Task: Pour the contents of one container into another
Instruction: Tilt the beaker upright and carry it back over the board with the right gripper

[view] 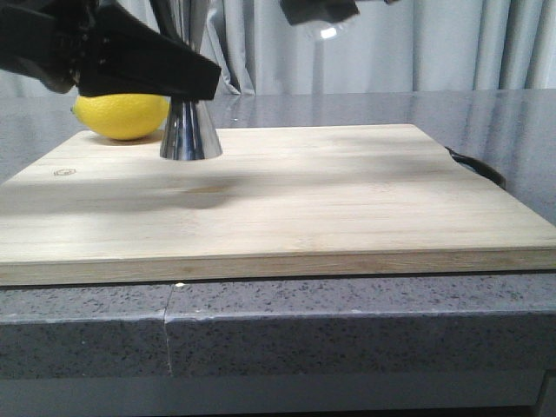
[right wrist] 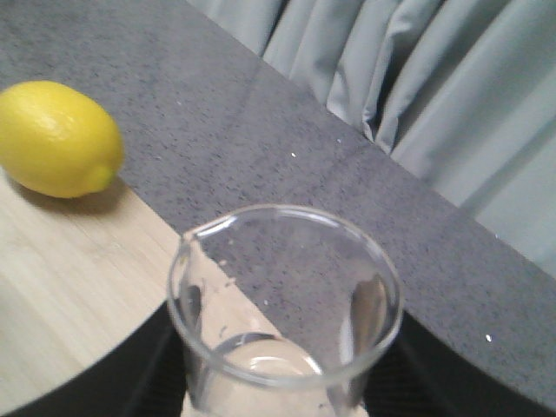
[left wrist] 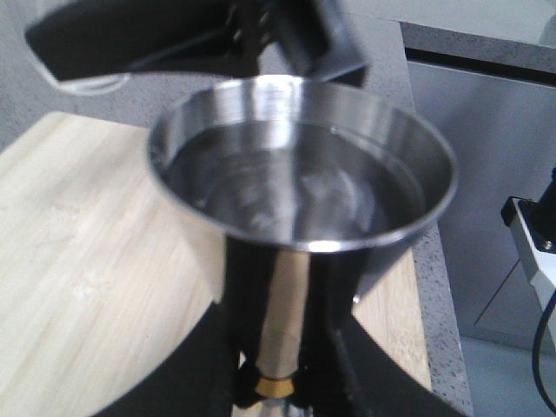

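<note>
shiny steel jigger (left wrist: 304, 165) holds liquid; clear glass beaker (right wrist: 287, 313) upright.

Grey speckled stone counter (view: 347, 321) carrying a pale wooden cutting board (view: 347, 208).
Board lies flat on the counter, front edge near the counter's front edge. Above the board, left: steel jigger (view: 190, 130) held upright in the left gripper. Lemon (view: 122, 115) just behind-left of it, at the board's back edge.

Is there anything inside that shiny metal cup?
Yes. The left wrist view shows clear liquid high in the jigger, rippled and reflecting near the rim.
</note>
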